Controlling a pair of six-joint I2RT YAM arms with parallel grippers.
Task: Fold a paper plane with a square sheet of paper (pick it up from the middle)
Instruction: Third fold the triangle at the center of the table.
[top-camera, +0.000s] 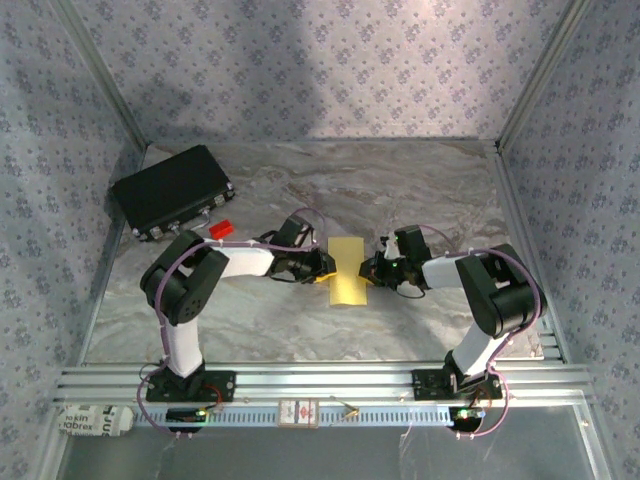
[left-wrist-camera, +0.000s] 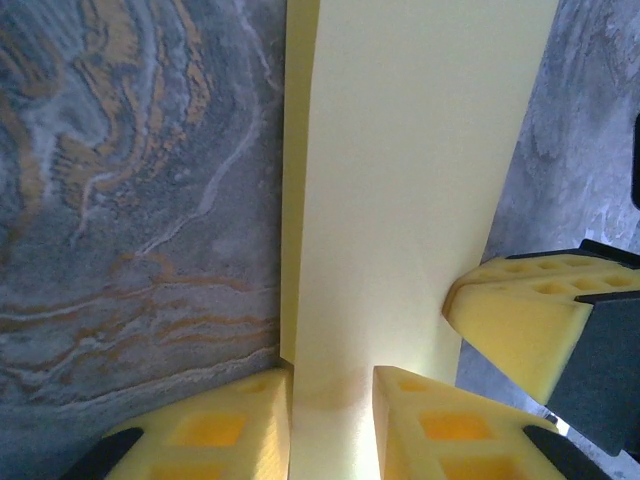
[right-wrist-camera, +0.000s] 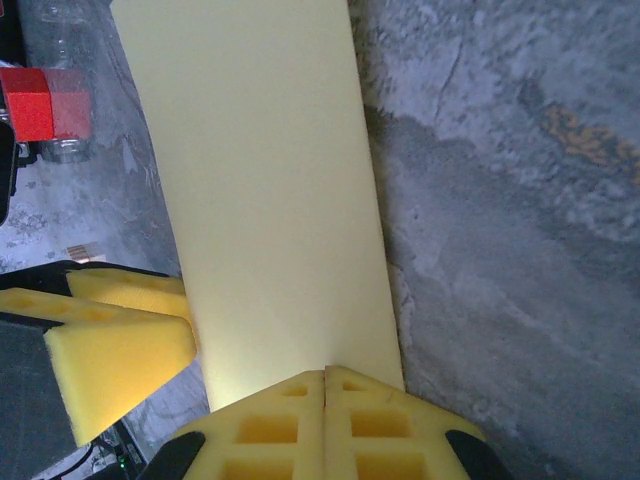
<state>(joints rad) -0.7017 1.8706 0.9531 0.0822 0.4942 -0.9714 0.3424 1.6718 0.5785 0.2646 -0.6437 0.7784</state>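
Black case sits upper left of the top view on the marble table, tilted, with a small red block just beside its lower right corner. Left arm reaches from the bottom left toward frame centre. The left gripper is at the left edge of the square sheet of paper. The sheet lies flat at the centre of the top view and reads there as a narrow yellow rectangle running top to bottom. In the left wrist view a second layer edge shows along its left side. In that view the left pads stand a narrow gap apart at the bottom of the frame. The sheet's near edge sits in that gap, and the pads are not pressed together on it. To the right of the sheet, the right gripper meets its right edge, with the right arm bent back to the lower right. In the right wrist view its fingers are fully together, the seam between them closed, and the sheet's near edge runs right up to the tips. They may be pinching that edge or only touching it, hard to tell from this angle.
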